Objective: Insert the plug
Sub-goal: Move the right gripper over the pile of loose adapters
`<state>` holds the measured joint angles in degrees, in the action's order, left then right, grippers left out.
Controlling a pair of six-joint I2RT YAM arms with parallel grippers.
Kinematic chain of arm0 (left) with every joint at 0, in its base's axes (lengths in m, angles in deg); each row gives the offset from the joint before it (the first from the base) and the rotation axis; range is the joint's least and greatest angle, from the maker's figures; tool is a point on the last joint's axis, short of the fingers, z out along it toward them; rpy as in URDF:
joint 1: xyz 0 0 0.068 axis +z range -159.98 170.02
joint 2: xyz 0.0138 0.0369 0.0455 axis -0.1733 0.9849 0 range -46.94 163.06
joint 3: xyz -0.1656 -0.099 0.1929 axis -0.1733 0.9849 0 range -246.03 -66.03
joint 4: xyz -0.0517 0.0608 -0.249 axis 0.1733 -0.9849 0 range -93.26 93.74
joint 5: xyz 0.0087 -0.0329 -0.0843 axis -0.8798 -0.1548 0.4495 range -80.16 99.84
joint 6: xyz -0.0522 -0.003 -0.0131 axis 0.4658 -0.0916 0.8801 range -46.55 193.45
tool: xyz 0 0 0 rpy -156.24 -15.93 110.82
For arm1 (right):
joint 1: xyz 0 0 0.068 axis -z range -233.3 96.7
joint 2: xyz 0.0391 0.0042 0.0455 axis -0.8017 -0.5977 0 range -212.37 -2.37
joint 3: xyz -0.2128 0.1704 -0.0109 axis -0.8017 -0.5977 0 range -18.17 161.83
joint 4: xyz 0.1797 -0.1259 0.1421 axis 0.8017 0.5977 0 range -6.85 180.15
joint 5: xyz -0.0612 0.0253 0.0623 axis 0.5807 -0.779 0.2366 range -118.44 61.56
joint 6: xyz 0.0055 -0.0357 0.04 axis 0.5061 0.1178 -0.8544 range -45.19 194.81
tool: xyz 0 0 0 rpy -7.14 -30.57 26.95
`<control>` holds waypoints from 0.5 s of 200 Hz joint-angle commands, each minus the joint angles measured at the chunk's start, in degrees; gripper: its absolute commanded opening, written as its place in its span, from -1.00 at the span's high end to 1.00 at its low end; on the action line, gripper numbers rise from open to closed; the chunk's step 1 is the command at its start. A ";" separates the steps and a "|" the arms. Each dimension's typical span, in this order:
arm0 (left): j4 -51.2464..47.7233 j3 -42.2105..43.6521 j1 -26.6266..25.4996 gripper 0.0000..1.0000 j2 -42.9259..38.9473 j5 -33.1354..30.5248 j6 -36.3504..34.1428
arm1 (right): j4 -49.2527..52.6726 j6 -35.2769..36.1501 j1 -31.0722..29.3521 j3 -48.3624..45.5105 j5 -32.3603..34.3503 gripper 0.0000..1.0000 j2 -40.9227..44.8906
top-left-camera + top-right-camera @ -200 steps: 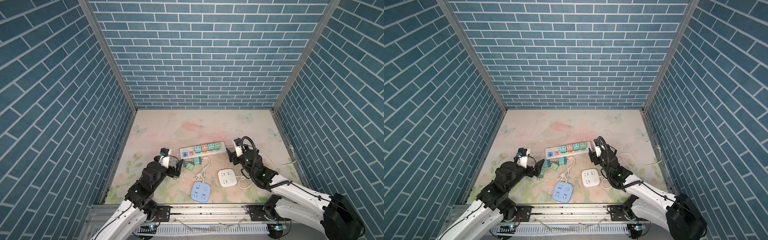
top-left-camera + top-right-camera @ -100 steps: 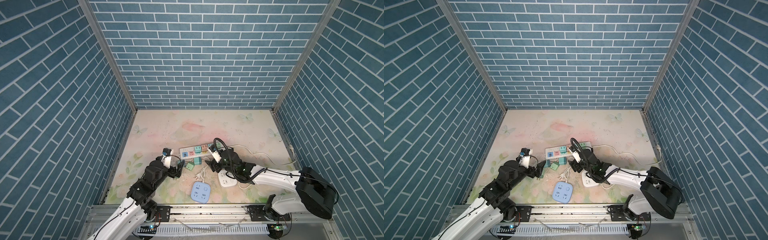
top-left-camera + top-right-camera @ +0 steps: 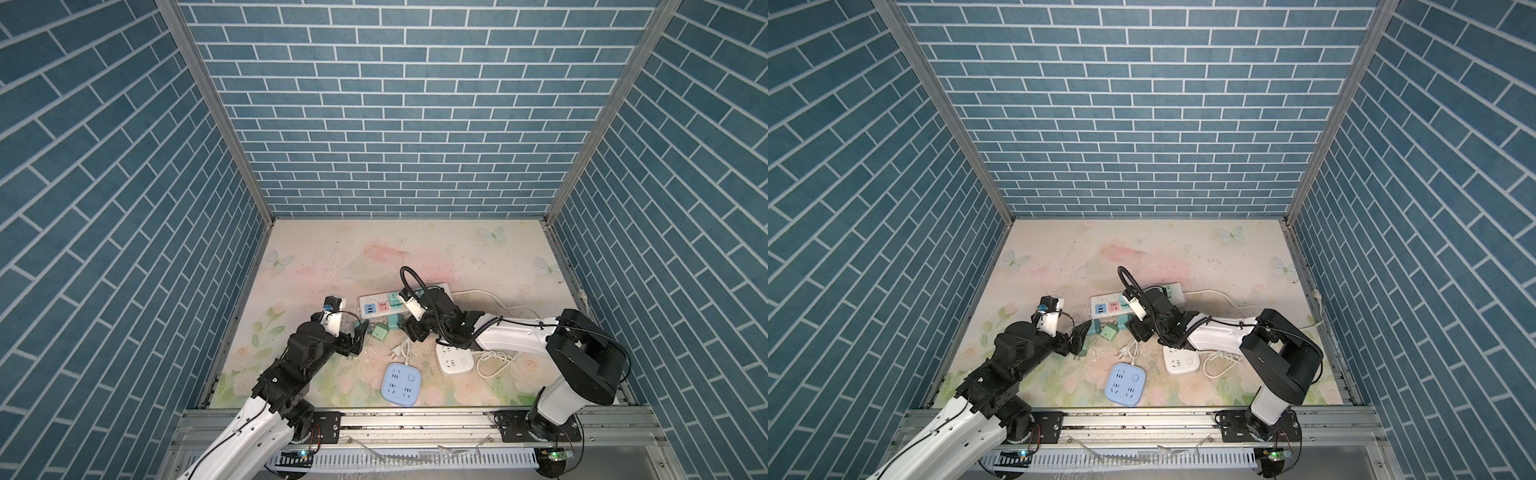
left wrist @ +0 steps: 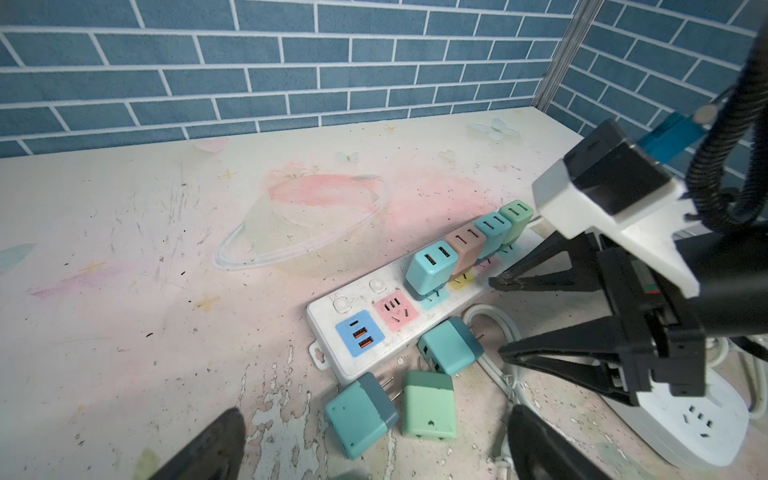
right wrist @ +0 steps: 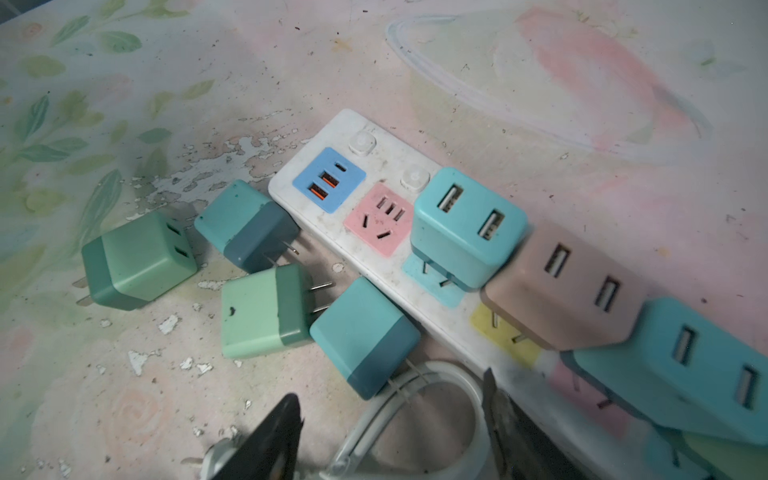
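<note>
Teal plug (image 5: 365, 336) on its side beside power strip (image 5: 291, 191), prongs toward my right gripper (image 4: 498, 318), jaws apart, empty, left gripper (image 4: 374, 415) spread wide too.

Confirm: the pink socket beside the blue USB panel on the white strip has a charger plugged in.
No. The pink socket beside the blue USB panel on the white strip is empty, its slots bare in the right wrist view.

Power strip (image 3: 374, 307): middle partly hidden behind the right arm in both top views.
Left fingers (image 4: 208, 451): bases cut off by the edge.
Right fingers (image 5: 270, 440): bases cut off too.
Outer teal plug (image 5: 685, 365): blurred, partly cut off.
</note>
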<state>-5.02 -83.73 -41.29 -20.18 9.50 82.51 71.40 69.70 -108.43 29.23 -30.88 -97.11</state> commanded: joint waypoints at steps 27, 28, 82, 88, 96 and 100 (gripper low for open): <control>-0.20 0.64 0.05 -0.99 -1.67 -0.19 0.19 | 0.97 1.05 -0.26 3.39 -2.22 -0.42 -4.80; -0.20 0.60 0.03 -0.99 -1.69 -0.19 0.18 | 0.95 1.06 -0.25 3.44 -2.27 -0.42 -4.91; -0.12 0.67 0.02 -0.99 -1.89 -0.08 0.22 | 2.60 1.43 -0.13 6.38 -2.27 -0.41 -8.78; -0.04 0.73 0.01 -0.99 -1.89 -0.23 0.18 | 2.53 1.41 -0.13 6.36 -3.97 -0.42 -8.93; -0.04 0.73 0.01 -0.99 -1.81 -0.28 0.17 | 2.28 1.25 -0.16 6.31 -4.56 -0.42 -9.15; -0.09 0.77 0.02 -0.99 -1.85 -0.30 0.17 | 2.26 1.09 -0.15 6.26 -4.94 -0.42 -9.27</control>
<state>-5.00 -83.66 -41.29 -21.60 9.48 82.69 72.45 70.14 -108.43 34.28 -33.17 -105.15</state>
